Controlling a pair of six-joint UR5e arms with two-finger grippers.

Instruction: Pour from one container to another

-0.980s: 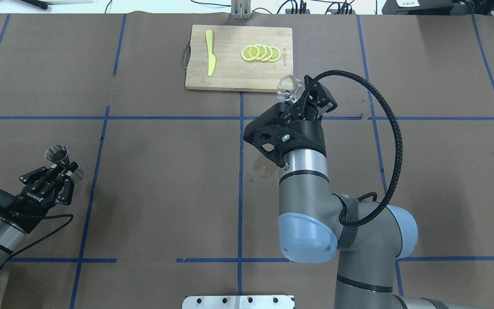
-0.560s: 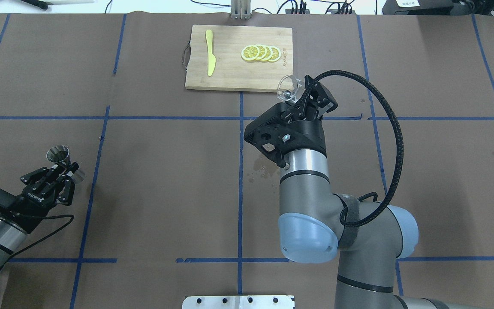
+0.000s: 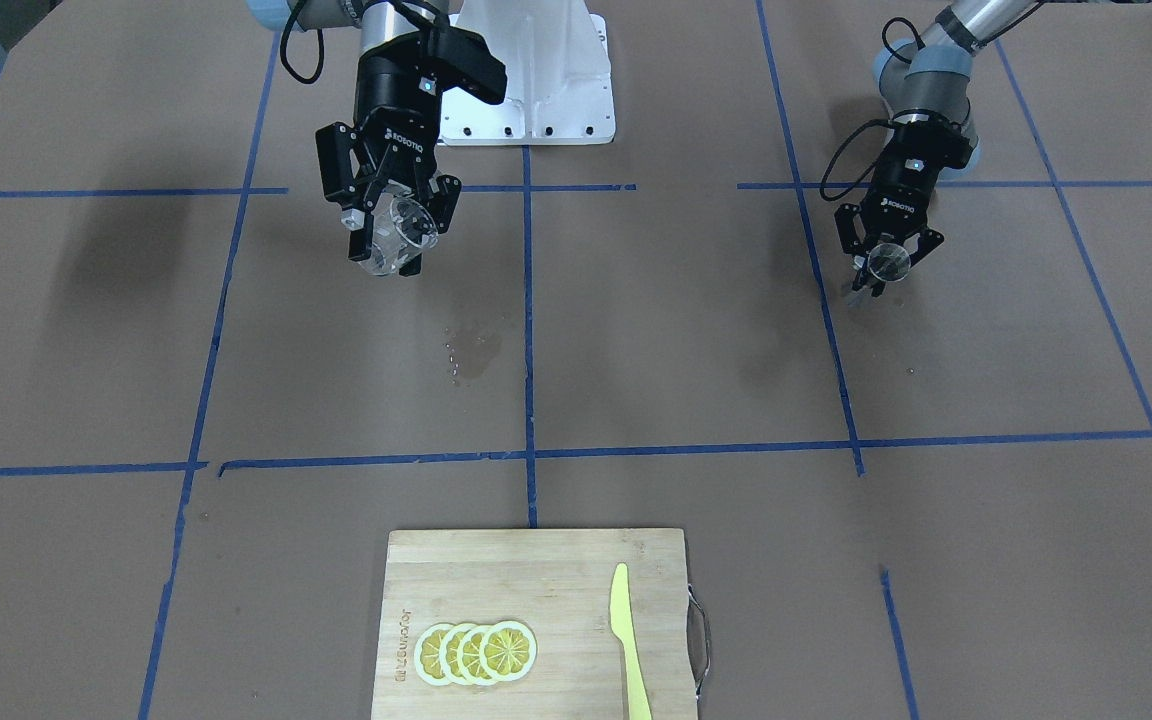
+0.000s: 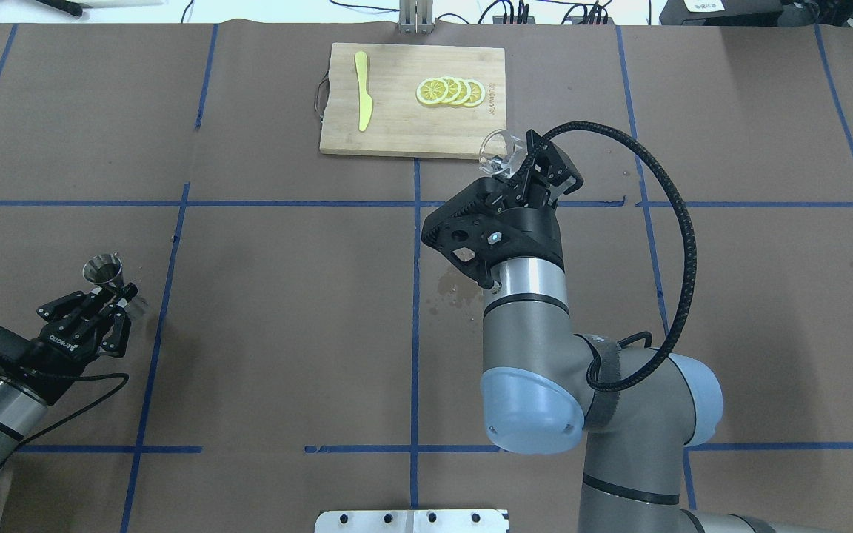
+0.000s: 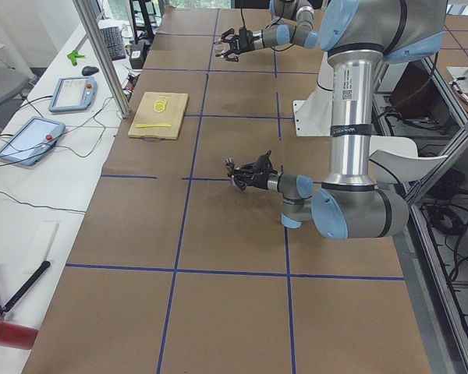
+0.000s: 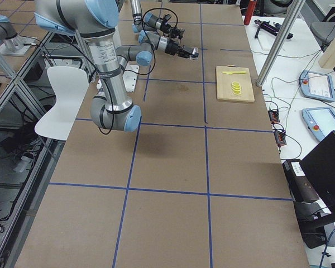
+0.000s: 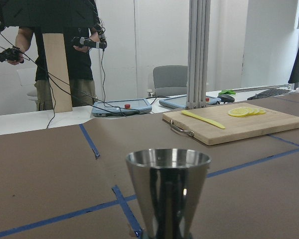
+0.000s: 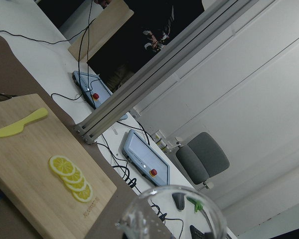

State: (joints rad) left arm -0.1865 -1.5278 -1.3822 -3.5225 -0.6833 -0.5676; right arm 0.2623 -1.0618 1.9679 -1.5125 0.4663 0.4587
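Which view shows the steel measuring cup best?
The left wrist-mounted view: the steel measuring cup fills the foreground, upright, its rim and flared wall sharp. The overhead exterior view shows it small, from above, in the left gripper; the front-facing view shows it smaller still, end-on; exterior left shows a speck.

Jigger (image 7: 168, 191), glass (image 8: 175, 215) bases beyond wrist views

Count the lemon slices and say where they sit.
4. The lemon slices overlap in one row on the cutting board, toward the end away from its handle, apart from the yellow knife. Another could hide under the overlap.
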